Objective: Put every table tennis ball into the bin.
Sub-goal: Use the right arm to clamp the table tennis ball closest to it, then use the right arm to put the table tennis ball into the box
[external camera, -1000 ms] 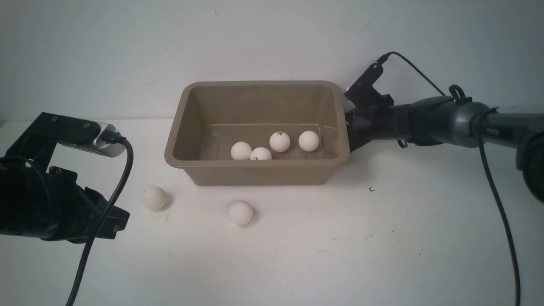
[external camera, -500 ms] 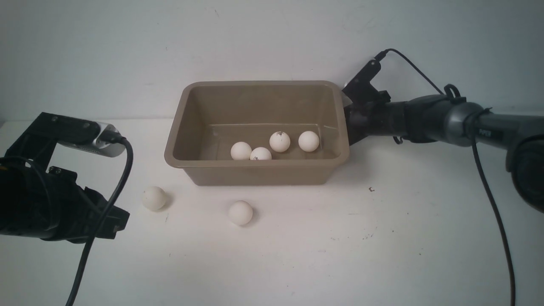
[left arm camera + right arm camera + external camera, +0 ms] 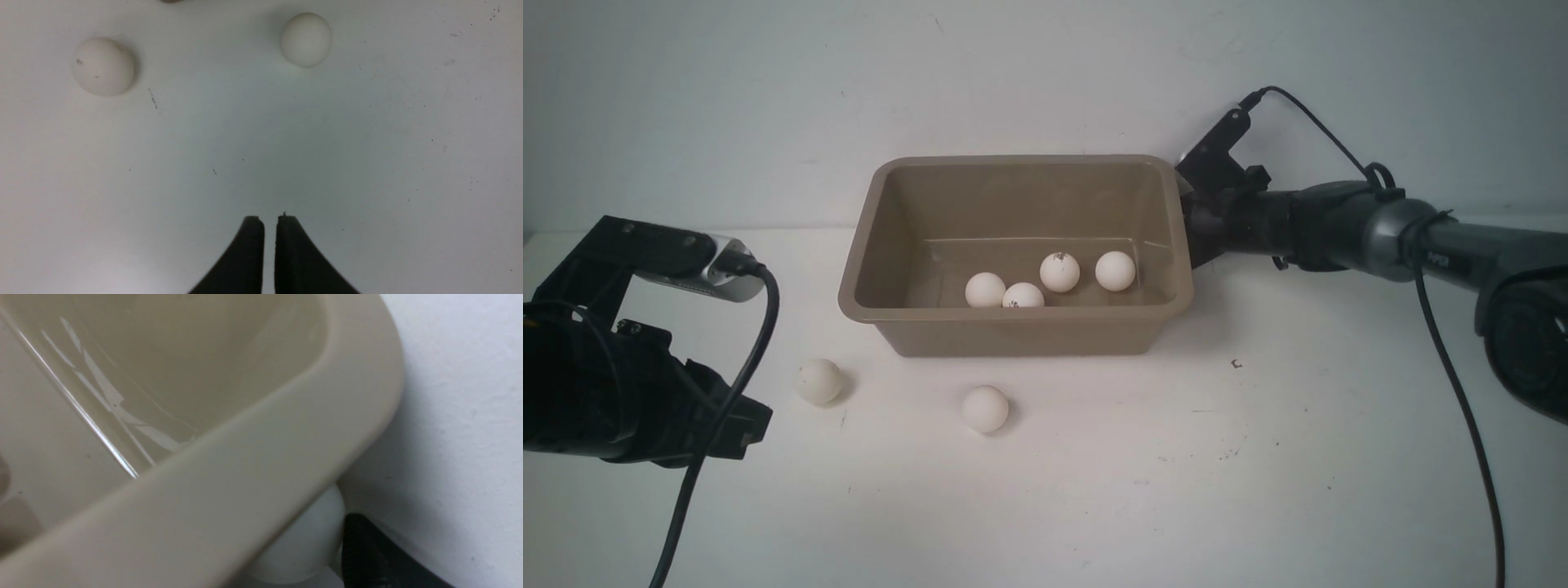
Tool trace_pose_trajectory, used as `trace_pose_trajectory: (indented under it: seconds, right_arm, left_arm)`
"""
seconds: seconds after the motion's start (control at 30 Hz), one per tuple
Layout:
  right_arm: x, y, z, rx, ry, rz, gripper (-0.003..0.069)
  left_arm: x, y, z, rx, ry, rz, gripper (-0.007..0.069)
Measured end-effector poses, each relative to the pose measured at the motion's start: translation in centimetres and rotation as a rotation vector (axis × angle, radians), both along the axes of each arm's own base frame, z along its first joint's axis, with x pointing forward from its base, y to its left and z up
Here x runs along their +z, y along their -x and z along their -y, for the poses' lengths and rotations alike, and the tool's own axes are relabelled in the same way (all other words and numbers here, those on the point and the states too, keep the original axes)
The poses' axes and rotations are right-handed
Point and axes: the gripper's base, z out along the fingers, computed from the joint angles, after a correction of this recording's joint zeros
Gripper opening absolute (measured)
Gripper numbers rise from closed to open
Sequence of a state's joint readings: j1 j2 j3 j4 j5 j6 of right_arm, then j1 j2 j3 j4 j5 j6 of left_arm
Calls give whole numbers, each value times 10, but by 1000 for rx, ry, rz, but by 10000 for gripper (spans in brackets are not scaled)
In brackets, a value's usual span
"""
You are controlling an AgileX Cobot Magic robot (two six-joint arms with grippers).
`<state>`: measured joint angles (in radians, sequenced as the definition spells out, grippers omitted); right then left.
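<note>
The taupe bin (image 3: 1021, 331) stands mid-table with several table tennis balls in it, among them one (image 3: 1059, 272) with dark marks. Two balls lie on the table in front of the bin, one at the left (image 3: 818, 380) and one at the middle (image 3: 984, 408). The left wrist view shows them too, the left one (image 3: 103, 66) and the middle one (image 3: 306, 39). My left gripper (image 3: 269, 220) is shut and empty, short of both. My right gripper (image 3: 1196, 220) is at the bin's far right corner. In the right wrist view a ball (image 3: 302, 543) sits against one black finger (image 3: 367, 555), partly hidden under the bin's rim (image 3: 261, 449).
The table is white with small dark specks (image 3: 1236, 363). A pale wall stands close behind the bin. My left arm's cable (image 3: 727, 392) hangs over the table's front left. My right arm's cable (image 3: 1462, 408) hangs at the right.
My right arm has moved a little along the bin's right end toward its far corner. The left arm and all balls in front view have stayed put.
</note>
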<state>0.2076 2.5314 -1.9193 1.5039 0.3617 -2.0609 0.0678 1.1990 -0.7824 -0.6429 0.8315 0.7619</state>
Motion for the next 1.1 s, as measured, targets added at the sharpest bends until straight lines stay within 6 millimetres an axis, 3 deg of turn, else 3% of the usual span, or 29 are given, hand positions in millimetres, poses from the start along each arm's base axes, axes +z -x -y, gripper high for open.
trace_pose_trajectory:
  seconds: [0.33, 0.5, 0.7, 0.83, 0.97, 1.1]
  right_arm:
    - [5, 0, 1, -19, -2, -9, 348]
    - [30, 3, 10, -30, 8, -7, 348]
    - [61, 19, 49, -31, 13, -100, 348]
    - [79, 28, 58, -3, 4, -134, 348]
    - [112, 40, 46, 58, -38, -139, 348]
    - [140, 58, 6, 152, -83, -129, 348]
  left_arm:
    - [0, 0, 0, 0, 0, 0, 31]
    - [0, 0, 0, 0, 0, 0, 31]
    - [0, 0, 0, 0, 0, 0, 31]
    - [0, 0, 0, 0, 0, 0, 31]
    - [0, 0, 0, 0, 0, 0, 31]
    - [0, 0, 0, 1, 0, 2, 31]
